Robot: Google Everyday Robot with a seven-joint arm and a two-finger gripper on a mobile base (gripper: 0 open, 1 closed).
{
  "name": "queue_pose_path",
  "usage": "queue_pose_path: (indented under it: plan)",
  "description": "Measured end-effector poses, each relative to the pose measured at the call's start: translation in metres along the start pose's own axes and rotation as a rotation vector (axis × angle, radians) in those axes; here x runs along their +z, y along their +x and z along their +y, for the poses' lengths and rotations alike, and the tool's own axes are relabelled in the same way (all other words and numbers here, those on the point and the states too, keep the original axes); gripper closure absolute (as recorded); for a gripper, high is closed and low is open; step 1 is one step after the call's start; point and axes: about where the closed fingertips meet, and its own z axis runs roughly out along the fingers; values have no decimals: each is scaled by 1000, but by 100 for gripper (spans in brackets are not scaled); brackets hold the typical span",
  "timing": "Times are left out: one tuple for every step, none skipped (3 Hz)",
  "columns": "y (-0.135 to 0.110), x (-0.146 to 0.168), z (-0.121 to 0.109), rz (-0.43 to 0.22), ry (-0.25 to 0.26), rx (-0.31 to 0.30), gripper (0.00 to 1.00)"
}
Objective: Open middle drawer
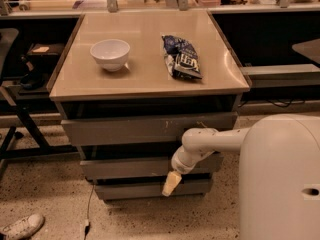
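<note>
Gripper: pale tip pointing down, low at the cabinet's front right, just below the middle drawer's bottom edge; how wide it stands cannot be told. Whether it touches the cabinet is unclear.

Cabinet: beige flat top, three grey fronts stacked beneath.

Floor: speckled, all round the cabinet's foot.

Counter: cluttered, running behind the cabinet.

Middle drawer: second front down on the cabinet, wide, shallow, plain grey, no handle; only the front shows.

Top front: taller, small pale scratches.

Bottom front: lowest and narrowest.

Arm: white, crossing the right end of the cabinet's middle front.

Robot body: large, white, right of the cabinet.

Bowl: white, on the cabinet top, left.

Snack bag: dark blue, on the cabinet top, right.

Cable: hanging below the cabinet's left corner.

Shoe: white, on the floor left of the cabinet.
</note>
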Motion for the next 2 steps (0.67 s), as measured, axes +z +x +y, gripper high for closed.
queue_pose_path:
  plan:
    - [5, -7, 19, 4, -40, 13, 0]
    - [5, -8, 19, 4, -40, 13, 0]
